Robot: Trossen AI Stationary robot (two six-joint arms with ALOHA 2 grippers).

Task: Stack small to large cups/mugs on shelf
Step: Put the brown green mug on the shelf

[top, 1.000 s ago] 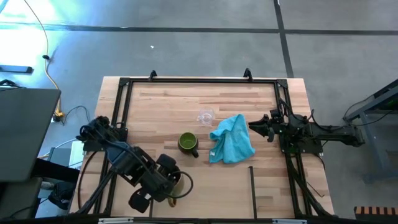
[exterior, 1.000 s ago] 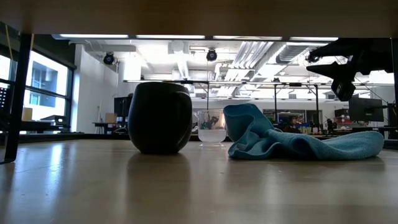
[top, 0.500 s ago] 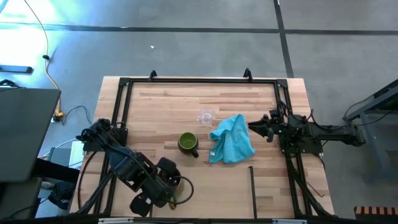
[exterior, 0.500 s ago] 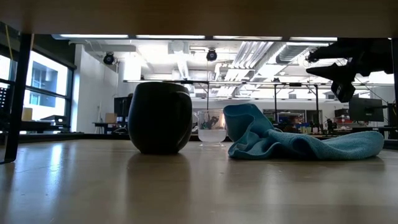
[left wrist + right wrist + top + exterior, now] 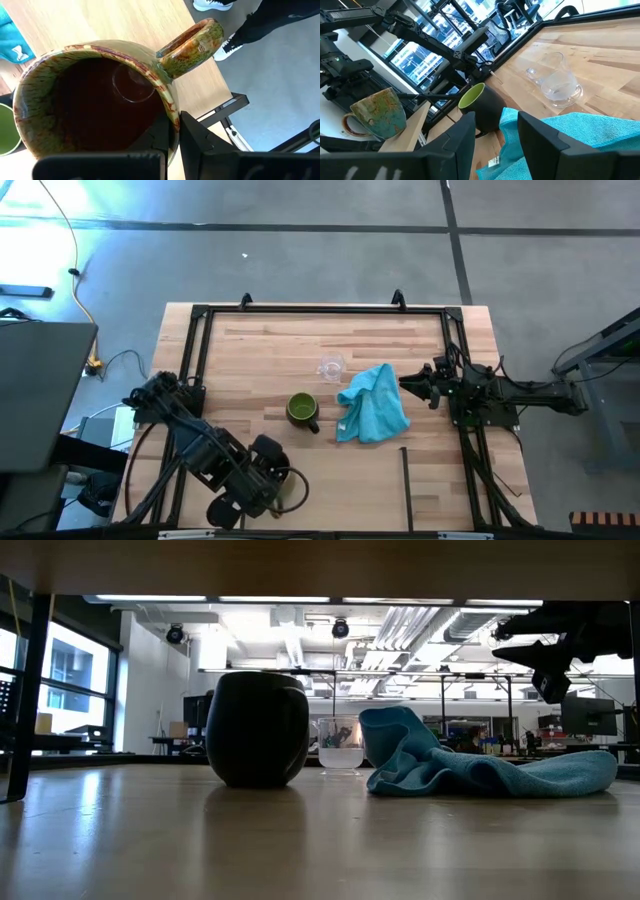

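The brown/tan mug (image 5: 95, 105) is in my left gripper (image 5: 173, 131), over the table's near left part (image 5: 288, 486); the right wrist view shows the brown/tan mug (image 5: 375, 117) too. The green mug with the dark outside (image 5: 302, 410) stands on its base mid-table. The clear glass cup (image 5: 331, 367) stands just beyond it. My right gripper (image 5: 495, 142) is open and hovers at the table's right (image 5: 415, 385), beside the turquoise cloth (image 5: 373, 405). The shelf (image 5: 350, 490) is the plain light-wood near strip, with a black bar (image 5: 405, 475). My left gripper pinches the brown/tan mug's rim (image 5: 172, 114) right beside the handle (image 5: 192, 47), with one finger (image 5: 159, 135) inside the mug and one (image 5: 197, 137) outside. It comes from above. The mug stays upright, and in the right wrist view it looks lifted off the table.
Black frame rails (image 5: 190, 370) run along the table's left, far and right sides. The turquoise cloth lies crumpled between the green mug and my right gripper. A person's shoes (image 5: 212, 5) show on the floor by the near edge.
My left arm has moved a little toward the table's near edge, carrying the brown/tan mug along. The right arm, the green mug, the glass cup and the cloth have kept still.
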